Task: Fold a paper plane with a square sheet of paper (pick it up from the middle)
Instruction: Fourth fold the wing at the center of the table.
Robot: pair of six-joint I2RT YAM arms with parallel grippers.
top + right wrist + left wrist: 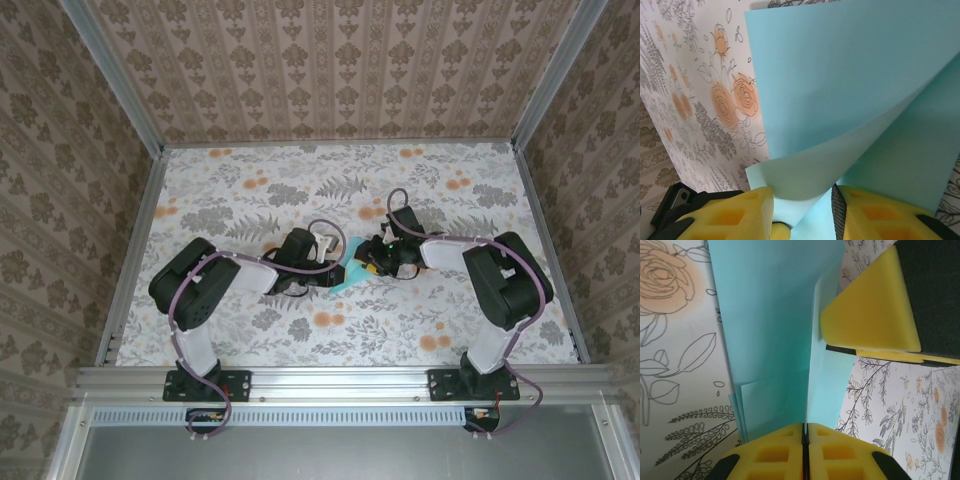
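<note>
**A:** where's the sheet of paper (765, 330)?

**B:** middle of the table (250, 190), on the floral print, between the two arm tips. Plain turquoise. It isn't flat. The left wrist cam shows several layers, and one flap stands up off the table along a crease that runs toward the lens.

**A:** left gripper (805, 450)?

**B:** just left of table centre. The yellow pads are pressed together with no gap showing. The sheet's crease runs straight into the seam between them, so it's pinched on the near edge of the paper.

**A:** right gripper (802, 215)?

**B:** just right of table centre, nose-in toward the middle. Jaws are part-way apart, with a clear gap between its two yellow fingers (735, 217). A loose curl of the sheet bows down into that gap. In its own wrist cam the left-hand finger meets the paper's edge and the other sits clear of the curl, so it isn't clamping anything.

**A:** any right-side contact visible from the other cam?

**B:** the left wrist cam shows one right finger on the far right of the sheet, up against the standing flap. Can't tell whether it's pressing or only beside it.

**A:** arm poses?

**B:** from the top cam, both elbows are bent out toward the table's sides. The forearms angle in to table centre, and the wrists are low over the surface.
</note>
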